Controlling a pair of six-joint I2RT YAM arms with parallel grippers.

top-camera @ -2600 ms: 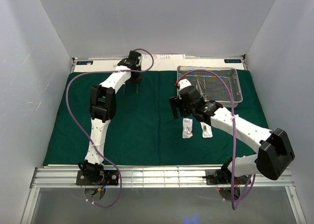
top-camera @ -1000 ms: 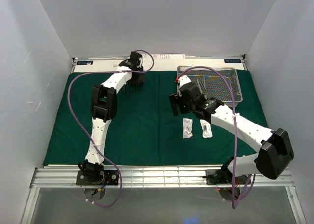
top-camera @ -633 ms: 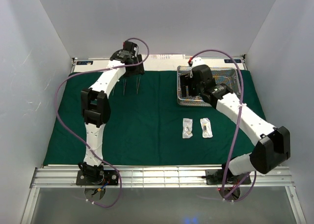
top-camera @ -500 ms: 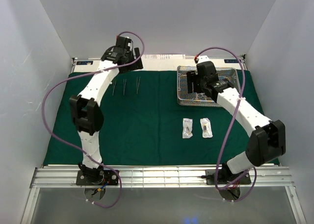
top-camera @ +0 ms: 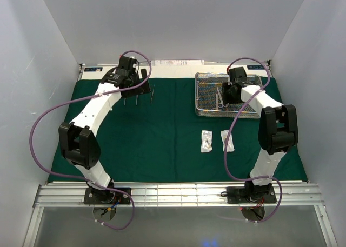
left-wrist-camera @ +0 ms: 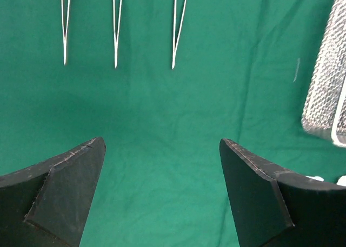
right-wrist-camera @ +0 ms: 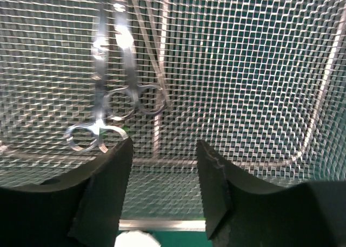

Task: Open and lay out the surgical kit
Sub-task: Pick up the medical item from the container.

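Left gripper (left-wrist-camera: pixel 162 144) hangs over the soft green drape (top-camera: pixel 162 133), fingers spread wide and empty. Three slim forceps (left-wrist-camera: pixel 115 31) lie parallel just beyond it. Two clear packets (top-camera: pixel 206 141) sit mid-cloth. At right, the right gripper (right-wrist-camera: pixel 164 144), fingers partly apart and empty, hovers over ring-handled scissors (right-wrist-camera: pixel 100 79) in the wire-mesh tray (top-camera: pixel 224 115). The scissors look light, stiff and slippery, probably best pinched across the shanks. Tray walls crowd them; the drape's middle offers room.

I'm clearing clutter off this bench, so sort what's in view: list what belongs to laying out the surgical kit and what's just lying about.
Belongs to the job:
green cloth
wire-mesh tray
three forceps on the cloth
ring-handled instruments in the tray
two clear packets

Just lying about:
white sheets at the far edge
metal rail at the near edge
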